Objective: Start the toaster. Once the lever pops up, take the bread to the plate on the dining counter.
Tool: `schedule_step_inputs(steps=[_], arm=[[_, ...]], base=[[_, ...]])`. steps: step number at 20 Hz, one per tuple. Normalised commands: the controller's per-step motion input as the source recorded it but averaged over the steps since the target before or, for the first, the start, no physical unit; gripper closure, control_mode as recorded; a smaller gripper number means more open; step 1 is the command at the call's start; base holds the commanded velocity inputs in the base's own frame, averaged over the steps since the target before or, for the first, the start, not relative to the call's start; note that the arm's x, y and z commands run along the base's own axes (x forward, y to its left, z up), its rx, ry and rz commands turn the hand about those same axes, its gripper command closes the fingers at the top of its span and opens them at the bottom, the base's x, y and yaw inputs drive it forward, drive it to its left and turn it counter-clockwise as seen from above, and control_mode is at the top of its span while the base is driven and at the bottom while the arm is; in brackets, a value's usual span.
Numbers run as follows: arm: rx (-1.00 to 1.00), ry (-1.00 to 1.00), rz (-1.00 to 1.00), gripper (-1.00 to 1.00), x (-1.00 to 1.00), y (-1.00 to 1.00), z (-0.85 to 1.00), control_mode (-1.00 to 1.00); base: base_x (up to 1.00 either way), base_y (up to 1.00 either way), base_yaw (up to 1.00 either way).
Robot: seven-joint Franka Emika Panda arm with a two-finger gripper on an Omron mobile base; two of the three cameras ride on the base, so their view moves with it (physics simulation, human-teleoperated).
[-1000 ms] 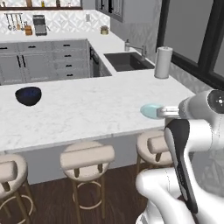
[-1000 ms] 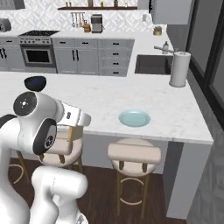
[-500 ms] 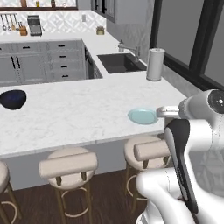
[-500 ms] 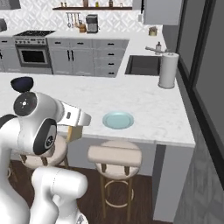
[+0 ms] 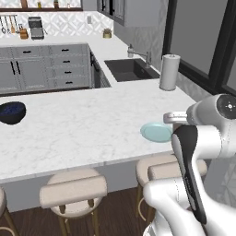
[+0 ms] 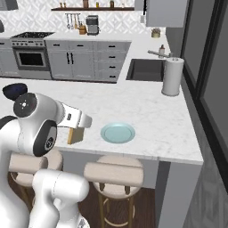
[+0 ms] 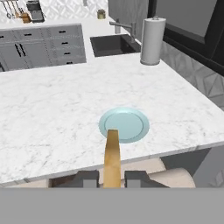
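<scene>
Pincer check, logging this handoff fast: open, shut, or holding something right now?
Pincer: shut on the thin tan-brown bread slice, held edge-up short of the pale teal-blue round plate.

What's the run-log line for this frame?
phase: carry to plate | gripper: shut on bread | plate: bare, on dining counter | bread: short of plate, above counter edge

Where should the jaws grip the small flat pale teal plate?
Likely the rim of the flat pale teal plate, on the side nearest the white marble counter's stool edge, from above, one jaw inside, one outside. It lies flat and shallow, with no side wall to clamp.
</scene>
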Motion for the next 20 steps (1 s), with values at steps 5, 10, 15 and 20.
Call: schedule_step_inputs(steps=[5, 10, 15, 20], arm=[[0.0, 0.0, 0.0, 1.0, 0.0, 0.0, 0.0, 1.0], [0.0, 0.0, 0.0, 1.0, 0.0, 0.0, 0.0, 1.0], [0.0, 0.0, 0.02, 1.0, 0.36, 0.0, -0.01, -1.0], [0.0, -0.01, 0.08, 1.0, 0.77, -0.08, -0.11, -1.0]], base=[[0.03, 0.0, 0.0], [0.0, 0.0, 0.0], [0.07, 0.0, 0.0], [0.0, 0.0, 0.0]])
